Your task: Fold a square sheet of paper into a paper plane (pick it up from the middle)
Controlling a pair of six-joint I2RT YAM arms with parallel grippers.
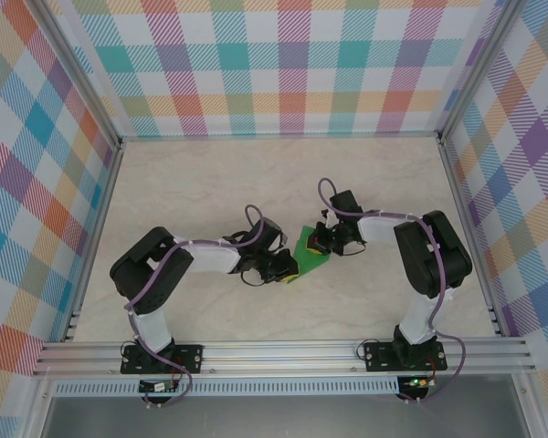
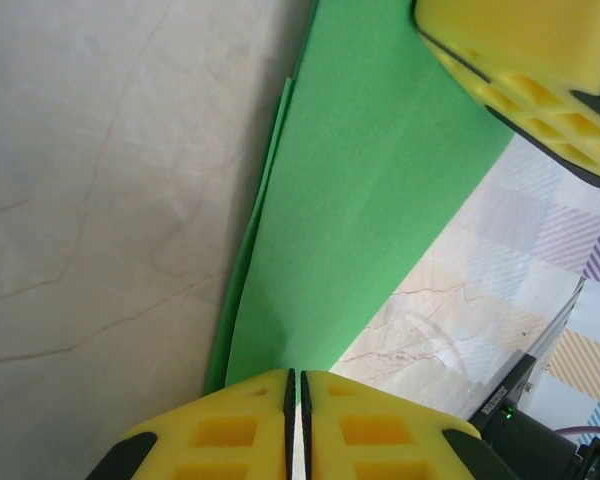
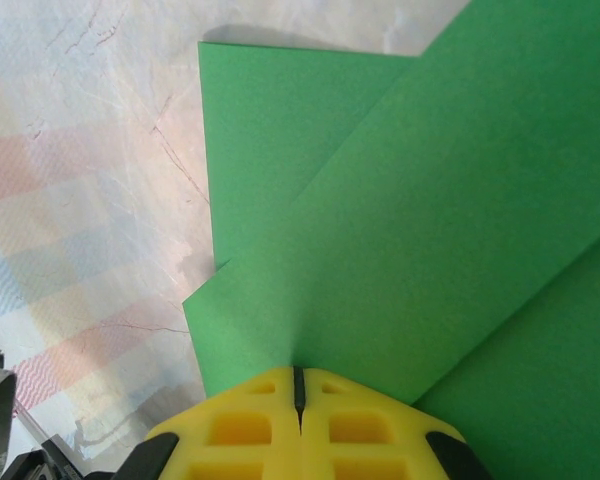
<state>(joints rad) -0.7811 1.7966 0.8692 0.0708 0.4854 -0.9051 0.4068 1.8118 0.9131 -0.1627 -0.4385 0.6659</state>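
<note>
The green sheet of paper (image 1: 308, 250), folded into overlapping angular layers, lies on the table between my two grippers. My left gripper (image 1: 289, 268) is nearly shut at its near left edge; in the left wrist view the paper (image 2: 370, 180) runs straight into the nearly closed yellow fingertips (image 2: 297, 376). My right gripper (image 1: 319, 244) pinches the opposite side. In the right wrist view the layered paper (image 3: 410, 200) spreads away from its shut tips (image 3: 298, 373), with a lower layer's corner sticking out at left. A yellow finger (image 2: 525, 55) of the right gripper shows at the top right of the left wrist view.
The pale marbled tabletop (image 1: 210, 182) lies under both arms. Checked walls (image 1: 283, 64) enclose the back and sides, with metal rails (image 1: 283, 351) along the near edge. The arms' elbows (image 1: 146, 265) (image 1: 434, 251) stand to either side of the paper.
</note>
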